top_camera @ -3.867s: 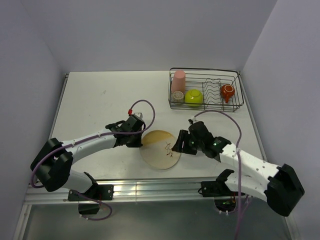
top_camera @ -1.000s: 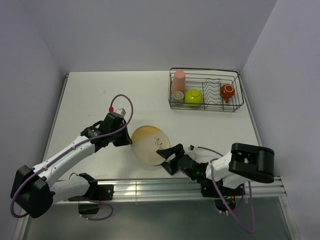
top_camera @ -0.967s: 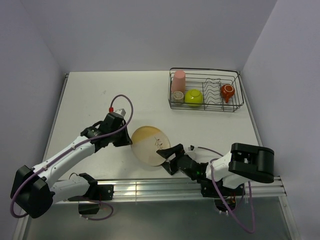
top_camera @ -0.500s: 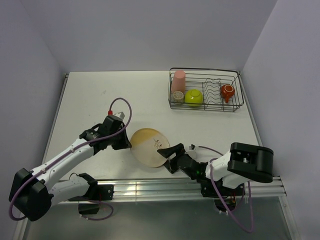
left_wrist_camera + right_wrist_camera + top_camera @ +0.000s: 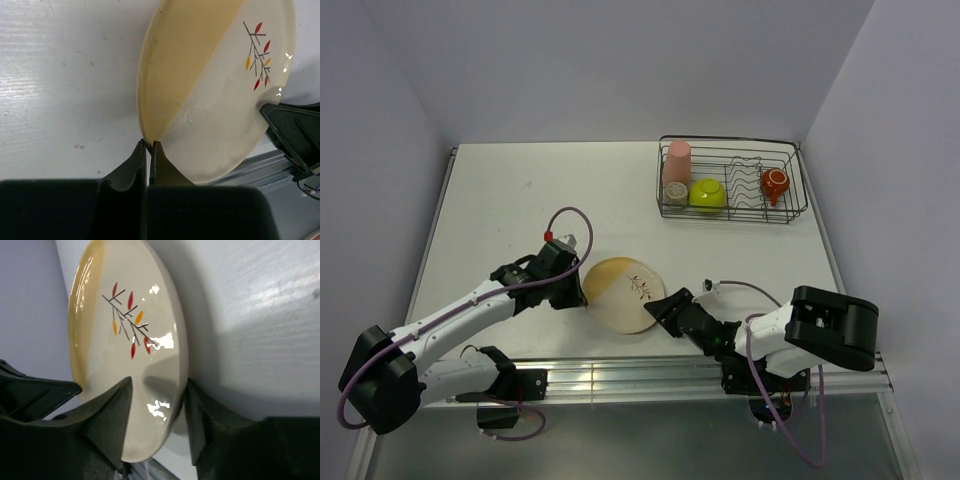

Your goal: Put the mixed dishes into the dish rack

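Note:
The pale-yellow plate [image 5: 623, 292] with a twig motif is held tilted just above the table near the front edge. My left gripper [image 5: 582, 289] is shut on its left rim, and the pinch shows in the left wrist view [image 5: 148, 143] on the plate [image 5: 210, 100]. My right gripper [image 5: 665, 306] is open, its jaws straddling the plate's right rim [image 5: 160, 385], one finger over the plate's face [image 5: 110, 335] and one behind it. The dish rack [image 5: 730, 140] at the back right holds the pink tumbler [image 5: 676, 162], tiny cup [image 5: 676, 194], lime-green bowl [image 5: 708, 193] and orange mug [image 5: 775, 183].
The rack's wavy plate-slot wires [image 5: 745, 180] lie between the bowl and the mug. A metal rail [image 5: 620, 375] runs along the table's front edge just below the plate. Walls close in the table on the left, back and right.
The left gripper has carried the plate a little left. The plate's right rim now sits between the right gripper's jaws.

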Tool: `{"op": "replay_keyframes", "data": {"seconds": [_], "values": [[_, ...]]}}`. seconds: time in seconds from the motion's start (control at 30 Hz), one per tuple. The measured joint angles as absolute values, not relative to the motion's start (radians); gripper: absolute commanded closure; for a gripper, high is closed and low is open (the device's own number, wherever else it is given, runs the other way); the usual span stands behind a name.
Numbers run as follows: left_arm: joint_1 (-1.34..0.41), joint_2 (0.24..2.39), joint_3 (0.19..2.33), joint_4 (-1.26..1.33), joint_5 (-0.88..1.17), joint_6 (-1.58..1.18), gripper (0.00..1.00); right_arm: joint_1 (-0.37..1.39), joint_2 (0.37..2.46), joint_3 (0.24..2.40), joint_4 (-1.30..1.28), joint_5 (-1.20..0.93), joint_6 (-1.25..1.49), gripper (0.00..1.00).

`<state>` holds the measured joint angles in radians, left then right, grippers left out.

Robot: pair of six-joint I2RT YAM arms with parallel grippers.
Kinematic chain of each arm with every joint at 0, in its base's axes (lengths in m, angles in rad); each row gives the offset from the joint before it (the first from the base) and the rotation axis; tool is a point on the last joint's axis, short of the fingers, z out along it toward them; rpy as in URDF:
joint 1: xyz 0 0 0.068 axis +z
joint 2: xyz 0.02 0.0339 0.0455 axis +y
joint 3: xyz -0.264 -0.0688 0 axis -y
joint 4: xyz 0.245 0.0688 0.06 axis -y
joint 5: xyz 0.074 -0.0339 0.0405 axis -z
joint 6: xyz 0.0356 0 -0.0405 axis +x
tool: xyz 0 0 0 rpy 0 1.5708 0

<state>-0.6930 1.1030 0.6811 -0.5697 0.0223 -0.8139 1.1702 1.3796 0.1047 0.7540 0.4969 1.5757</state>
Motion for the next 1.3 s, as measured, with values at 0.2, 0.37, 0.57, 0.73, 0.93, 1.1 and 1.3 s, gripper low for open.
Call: {"op": "replay_keyframes", "data": {"seconds": [0.2, 0.37, 0.57, 0.73, 0.93, 1.1, 1.3], "values": [[-0.751, 1.105, 0.655, -0.566, -0.001, -0.867, 1.0, 1.14, 1.336, 0.099, 0.736, 0.511, 1.49, 0.57], [-0.793, 1.12, 0.633, -0.564, -0.01, -0.913, 1.0, 1.111, 1.298, 0.083, 0.755, 0.511, 1.421, 0.7], [-0.855, 1.142, 0.607, -0.512, 0.047, -0.939, 1.0, 1.09, 1.281, 0.073, 0.828, 0.466, 1.356, 1.0], [-0.889, 1.149, 0.607, -0.431, 0.097, -0.945, 1.0, 1.09, 1.272, 0.073, 0.839, 0.392, 1.276, 1.0], [-0.893, 1.15, 0.608, -0.417, 0.102, -0.949, 1.0, 1.079, 1.176, 0.1, 0.744, 0.347, 1.162, 1.0], [-0.894, 1.113, 0.69, -0.506, 0.077, -0.937, 0.9, 1.053, 1.06, 0.152, 0.591, 0.327, 1.026, 1.0], [-0.895, 1.013, 0.918, -0.59, 0.026, -0.892, 0.87, 1.024, 0.908, 0.285, 0.323, 0.349, 0.796, 1.0]]}}
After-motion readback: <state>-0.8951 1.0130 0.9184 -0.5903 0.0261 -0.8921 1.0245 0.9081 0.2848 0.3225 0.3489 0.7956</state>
